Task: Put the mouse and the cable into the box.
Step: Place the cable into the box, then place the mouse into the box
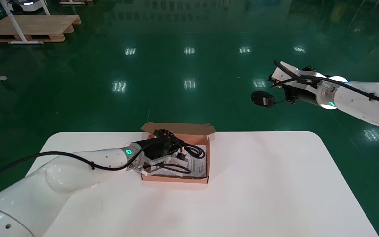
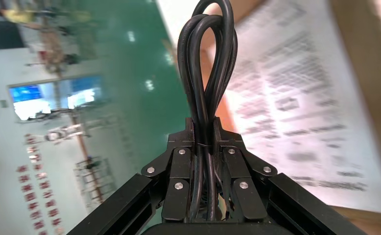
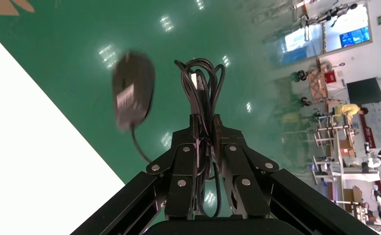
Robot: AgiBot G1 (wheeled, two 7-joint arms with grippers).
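An open brown cardboard box sits on the white table, left of centre. My left gripper is above the box, shut on a coiled black cable. The left wrist view shows the cable loops sticking out past the left gripper, over a printed leaflet. My right gripper hangs high over the floor beyond the table's far right corner. It is shut on the bundled cord of the black mouse, and the mouse dangles beside the right gripper.
The box's back flap stands open over the table's far edge. The leaflet lines the box floor. A wooden pallet and table legs stand far off on the green floor.
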